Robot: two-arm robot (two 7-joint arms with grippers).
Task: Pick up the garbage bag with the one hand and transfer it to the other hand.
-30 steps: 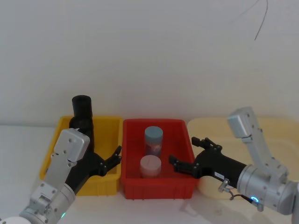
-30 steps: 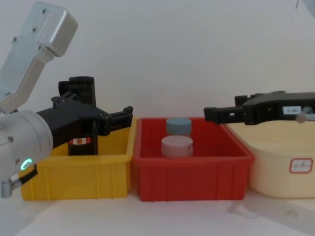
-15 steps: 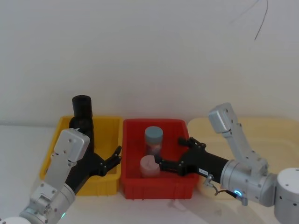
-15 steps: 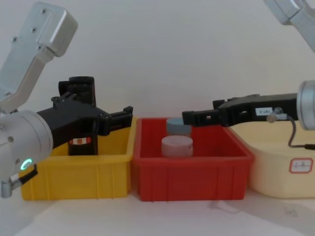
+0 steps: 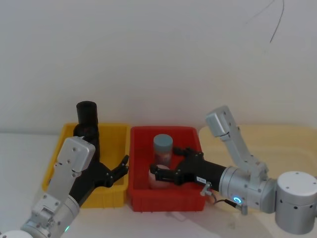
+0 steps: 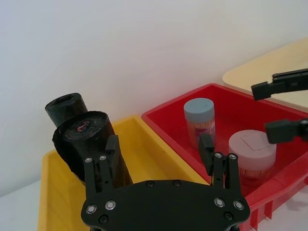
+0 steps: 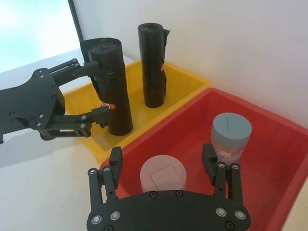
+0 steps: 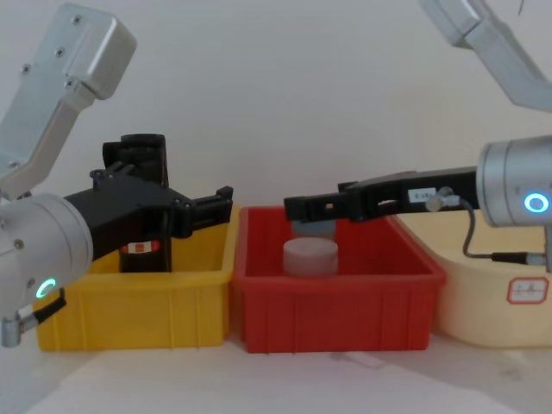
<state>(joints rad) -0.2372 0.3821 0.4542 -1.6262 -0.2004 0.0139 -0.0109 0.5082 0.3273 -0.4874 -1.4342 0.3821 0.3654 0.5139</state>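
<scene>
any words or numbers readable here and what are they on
No text is readable.
The red-and-white band on the garbage bag: too small to read.
The white sticker on the right tool: print blurred.
The red-edged label on the cream bin: blurred.
The wrapper on the blue-lidded jar: blurred.

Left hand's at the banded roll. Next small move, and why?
Likely keep the left hand still and open, as the right hand is the one moving; in the left wrist view the garbage bag stands at one finger, off the gap. The right hand is open above the red bin.
</scene>
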